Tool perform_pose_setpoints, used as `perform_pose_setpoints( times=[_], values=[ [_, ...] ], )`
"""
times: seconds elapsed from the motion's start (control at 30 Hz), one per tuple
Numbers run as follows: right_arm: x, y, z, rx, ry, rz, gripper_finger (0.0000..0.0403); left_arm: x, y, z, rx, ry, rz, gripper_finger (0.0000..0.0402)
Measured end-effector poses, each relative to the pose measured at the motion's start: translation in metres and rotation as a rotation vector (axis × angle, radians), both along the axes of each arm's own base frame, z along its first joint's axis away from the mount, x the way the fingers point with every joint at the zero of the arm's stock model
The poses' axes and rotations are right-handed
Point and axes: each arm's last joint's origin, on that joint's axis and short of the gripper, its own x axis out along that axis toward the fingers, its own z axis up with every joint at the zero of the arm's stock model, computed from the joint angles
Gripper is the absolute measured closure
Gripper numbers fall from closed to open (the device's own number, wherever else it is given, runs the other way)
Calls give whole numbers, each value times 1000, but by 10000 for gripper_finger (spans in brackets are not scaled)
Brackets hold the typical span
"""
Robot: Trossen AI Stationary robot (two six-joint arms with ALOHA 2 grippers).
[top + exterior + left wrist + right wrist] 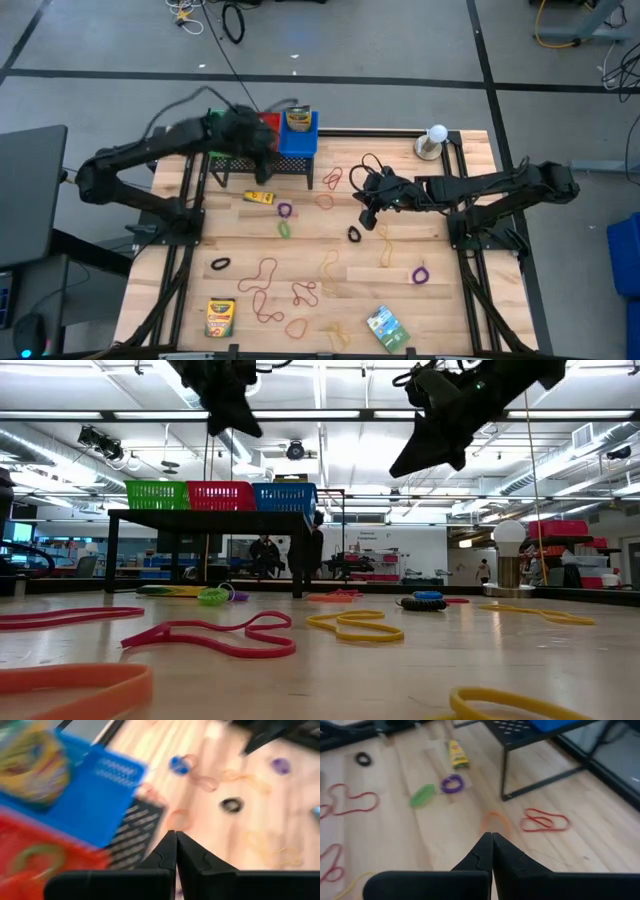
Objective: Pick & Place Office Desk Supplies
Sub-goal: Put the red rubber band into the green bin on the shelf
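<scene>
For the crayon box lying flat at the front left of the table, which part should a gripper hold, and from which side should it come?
Probably from straight above. The crayon box lies flat on the table with its long sides running front to back, so the fingers would best close across its narrow width, near the middle of its length. Nothing touches it; the nearest red band lies apart on its right.

The crayon box reads "Crayola".

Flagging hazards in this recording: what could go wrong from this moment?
The shut left gripper, blurred with motion by the red plastic bin on the black mesh rack, might clip it. The shut right gripper, empty over the thin orange rubber band, may need another try.
</scene>
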Motion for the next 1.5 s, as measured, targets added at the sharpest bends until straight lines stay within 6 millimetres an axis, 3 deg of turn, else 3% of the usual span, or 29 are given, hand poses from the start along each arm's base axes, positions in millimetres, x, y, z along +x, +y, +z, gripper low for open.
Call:
perform_pose_setpoints(
  times=[0.17,0.33,0.43,0.73,1.0,1.2,1.5],
  values=[
    [-4,2,-28,44,-98,89,400,25,-37,-38,15,-171,-130,397],
    [-13,6,-43,59,-144,117,401,31,-64,-76,-55,-266,-116,395],
    [-18,7,-39,57,-155,122,399,26,-75,-95,-136,-197,-37,388],
    [-35,0,-31,-7,-86,138,394,15,-126,-120,-162,-11,52,390],
    [-44,-7,-31,-23,-26,127,394,4,-167,-158,-263,250,103,330],
    [-48,-6,-35,-20,28,131,395,-3,-184,-183,-320,399,208,290],
    [-49,-6,-35,-57,53,162,394,0,-192,-206,-321,486,257,287]
  ],
)
